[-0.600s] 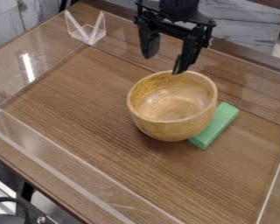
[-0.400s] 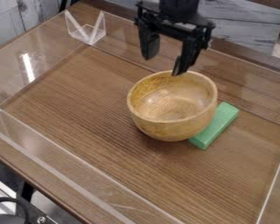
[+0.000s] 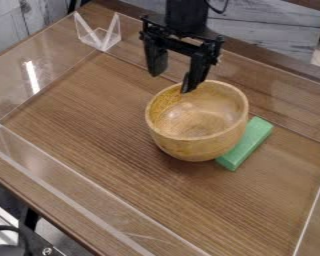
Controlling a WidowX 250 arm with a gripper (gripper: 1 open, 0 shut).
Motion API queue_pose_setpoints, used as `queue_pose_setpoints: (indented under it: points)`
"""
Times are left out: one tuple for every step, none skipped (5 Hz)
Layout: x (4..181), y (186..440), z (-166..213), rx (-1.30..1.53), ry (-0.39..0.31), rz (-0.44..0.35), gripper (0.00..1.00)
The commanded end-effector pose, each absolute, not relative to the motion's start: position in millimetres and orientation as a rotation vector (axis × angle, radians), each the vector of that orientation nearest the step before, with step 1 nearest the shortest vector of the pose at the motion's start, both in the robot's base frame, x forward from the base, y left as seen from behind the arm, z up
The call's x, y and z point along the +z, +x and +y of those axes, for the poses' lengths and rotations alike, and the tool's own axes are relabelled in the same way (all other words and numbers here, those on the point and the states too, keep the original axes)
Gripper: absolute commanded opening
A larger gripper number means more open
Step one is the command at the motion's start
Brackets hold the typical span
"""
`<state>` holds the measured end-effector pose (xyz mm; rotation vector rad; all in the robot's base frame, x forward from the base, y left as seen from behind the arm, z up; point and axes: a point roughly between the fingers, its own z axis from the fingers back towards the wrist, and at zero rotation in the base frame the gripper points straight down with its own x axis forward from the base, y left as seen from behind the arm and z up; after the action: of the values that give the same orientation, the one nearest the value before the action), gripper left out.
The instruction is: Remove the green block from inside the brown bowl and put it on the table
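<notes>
Clear plastic walls [image 3: 29,75] edge the wood-grain table [image 3: 83,150] at left. Gripper [image 3: 175,73] hangs above the brown bowl [image 3: 196,120]'s far-left rim, jaws spread wide, holding nothing. Green block [image 3: 247,145] lies on the table touching the bowl's right wall, long axis running near-to-far; bowl looks empty. 1 obstacle between jaws and block: the bowl.

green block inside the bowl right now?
No. The green block lies on the table against the brown bowl, outside its right wall.
</notes>
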<state>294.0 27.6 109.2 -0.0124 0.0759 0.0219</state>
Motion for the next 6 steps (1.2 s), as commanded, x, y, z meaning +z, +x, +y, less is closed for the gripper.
queue_pose_setpoints:
  points:
    - [125.4,298.9,37.6,0.021,-0.007,0.000,1.00]
    - [126.0,299.9,45.3,0.025,-0.007,-0.017,1.00]
    - [126.8,301.2,53.3,0.029,-0.009,-0.034,1.00]
    - [128.3,302.9,60.5,0.030,-0.010,-0.053,1.00]
    - [130.9,304.2,67.7,0.028,-0.011,-0.073,1.00]
    - [132.9,306.3,75.3,0.027,-0.010,-0.091,1.00]
